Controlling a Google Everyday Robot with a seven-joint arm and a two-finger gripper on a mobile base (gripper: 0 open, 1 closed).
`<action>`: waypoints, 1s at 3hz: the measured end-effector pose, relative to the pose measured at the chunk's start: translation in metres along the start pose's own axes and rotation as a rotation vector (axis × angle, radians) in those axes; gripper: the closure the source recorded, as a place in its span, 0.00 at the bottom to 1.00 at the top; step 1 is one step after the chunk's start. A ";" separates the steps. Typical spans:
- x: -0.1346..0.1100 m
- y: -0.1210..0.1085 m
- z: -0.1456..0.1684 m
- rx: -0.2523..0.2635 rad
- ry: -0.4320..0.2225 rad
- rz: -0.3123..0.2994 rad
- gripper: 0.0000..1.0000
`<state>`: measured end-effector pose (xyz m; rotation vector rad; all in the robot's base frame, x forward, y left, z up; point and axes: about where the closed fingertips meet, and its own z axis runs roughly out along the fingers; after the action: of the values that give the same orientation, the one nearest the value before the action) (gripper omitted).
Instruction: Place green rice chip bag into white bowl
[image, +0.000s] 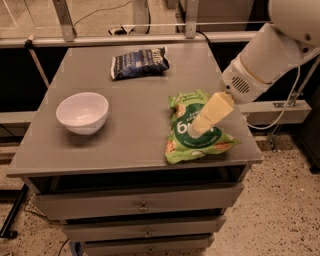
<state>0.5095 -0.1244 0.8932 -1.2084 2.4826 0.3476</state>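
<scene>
The green rice chip bag (192, 142) lies flat near the front right corner of the grey cabinet top (135, 100). The white bowl (82, 112) stands upright and empty on the left side, well apart from the bag. My gripper (196, 130), with cream-coloured fingers, reaches in from the right and its tip is over the middle of the bag, at or just above its surface. The white arm (272, 55) extends up to the right corner.
A dark blue snack bag (139, 63) lies at the back of the top. Drawers (142, 205) sit below the front edge. A metal rail (150, 39) and frame posts run behind the cabinet. Speckled floor lies to the right.
</scene>
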 end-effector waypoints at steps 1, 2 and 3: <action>0.000 -0.007 0.023 -0.007 0.024 0.088 0.00; -0.005 -0.010 0.033 -0.003 0.035 0.143 0.00; -0.009 -0.012 0.042 -0.004 0.054 0.197 0.00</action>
<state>0.5332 -0.1100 0.8582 -0.9890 2.6560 0.3749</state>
